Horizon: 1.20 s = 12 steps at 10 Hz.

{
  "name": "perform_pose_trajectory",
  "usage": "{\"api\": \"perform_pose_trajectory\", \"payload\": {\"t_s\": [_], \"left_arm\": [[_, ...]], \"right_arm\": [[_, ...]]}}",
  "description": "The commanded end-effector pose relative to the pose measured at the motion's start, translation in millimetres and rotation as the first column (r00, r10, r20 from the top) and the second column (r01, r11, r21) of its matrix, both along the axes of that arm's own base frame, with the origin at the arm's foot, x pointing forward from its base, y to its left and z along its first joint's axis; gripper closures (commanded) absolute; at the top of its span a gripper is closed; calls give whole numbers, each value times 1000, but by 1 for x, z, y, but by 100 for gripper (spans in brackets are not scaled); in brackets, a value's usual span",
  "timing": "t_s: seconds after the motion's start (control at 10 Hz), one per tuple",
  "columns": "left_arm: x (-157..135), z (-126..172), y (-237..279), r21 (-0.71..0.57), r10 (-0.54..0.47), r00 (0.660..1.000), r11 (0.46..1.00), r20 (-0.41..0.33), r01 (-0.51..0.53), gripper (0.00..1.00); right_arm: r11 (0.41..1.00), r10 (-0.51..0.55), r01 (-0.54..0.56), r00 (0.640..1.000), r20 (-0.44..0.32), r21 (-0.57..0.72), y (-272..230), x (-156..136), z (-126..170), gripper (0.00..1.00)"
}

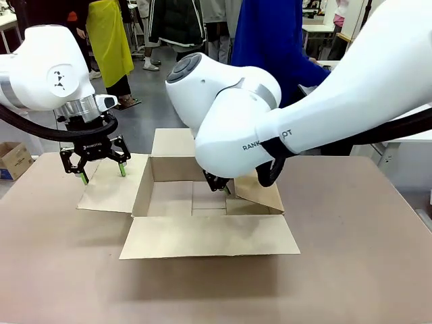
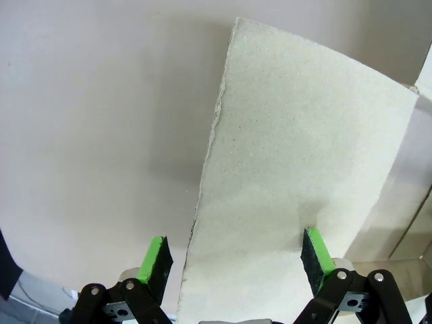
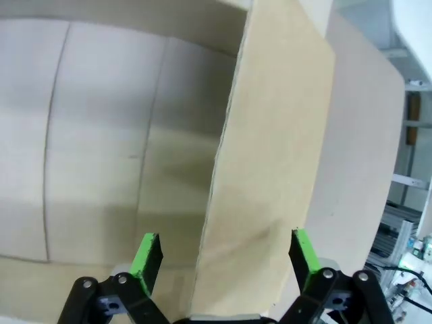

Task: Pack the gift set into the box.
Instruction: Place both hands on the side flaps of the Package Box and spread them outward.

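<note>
Brown table (image 1: 351,256): carries everything; broad bare top along its near edge and right side.
Box (image 1: 177,169): sits at the middle of the table, nearer the far edge than the near one, mouth up, floor bare cardboard.
Box axis: the long side runs left to right, parallel to the table's near edge; the opening faces straight up.
Near flap (image 1: 209,236): folded right out, lying flat toward the near edge.
Left flap (image 1: 108,189): laid out flat toward the table's left edge.
Right flap (image 1: 260,192): only half down, slanting up from the rim on the box's right side.
Far flap (image 1: 172,142): leans back toward the far edge.
Right gripper (image 3: 225,256): low at the box's right rim, fingers wide, the right flap's edge between the pads, no clamp on it.
Left gripper (image 1: 103,173): hovers just above the left flap, fingers wide, holding nothing.
Step, as I judge it: getting the mouth fully clear for the gift set.
Doing it well: take the right flap near its free edge, pads square on both faces, and swing it out about its crease, not dragging the box; press the left flap down to steady the box.
</note>
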<state>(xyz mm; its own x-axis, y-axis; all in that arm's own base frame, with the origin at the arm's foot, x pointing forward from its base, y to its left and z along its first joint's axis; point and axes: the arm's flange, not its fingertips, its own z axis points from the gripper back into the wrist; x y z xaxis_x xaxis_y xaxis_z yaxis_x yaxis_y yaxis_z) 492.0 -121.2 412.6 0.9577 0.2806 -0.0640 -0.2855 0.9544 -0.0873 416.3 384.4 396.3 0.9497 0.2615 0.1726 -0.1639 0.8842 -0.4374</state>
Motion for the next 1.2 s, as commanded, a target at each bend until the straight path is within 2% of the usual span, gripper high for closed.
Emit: {"api": "perform_pose_trajectory", "payload": {"t_s": [0.0, 0.2, 0.6, 0.8, 1.1], "left_arm": [[-1, 3, 0, 16, 11, 1000, 1000, -4, -11, 0], [-1, 3, 0, 16, 11, 1000, 1000, -4, -11, 0], [-1, 3, 0, 16, 11, 1000, 1000, -4, -11, 0], [-1, 3, 0, 16, 11, 1000, 1000, -4, -11, 0], [-1, 3, 0, 16, 11, 1000, 1000, -4, -11, 0]], "right_arm": [[996, -75, 78, 995, 65, -34, 15, 6, 11, 0], [986, -149, 153, 987, 56, -66, 10, 9, 8, 0], [979, -184, 189, 980, 72, -77, 7, 11, 6, 0], [968, -228, 236, 969, 96, -82, -12, 7, 20, 0], [942, -332, 335, 933, 142, 0, -66, -8, 58, 0]]}}
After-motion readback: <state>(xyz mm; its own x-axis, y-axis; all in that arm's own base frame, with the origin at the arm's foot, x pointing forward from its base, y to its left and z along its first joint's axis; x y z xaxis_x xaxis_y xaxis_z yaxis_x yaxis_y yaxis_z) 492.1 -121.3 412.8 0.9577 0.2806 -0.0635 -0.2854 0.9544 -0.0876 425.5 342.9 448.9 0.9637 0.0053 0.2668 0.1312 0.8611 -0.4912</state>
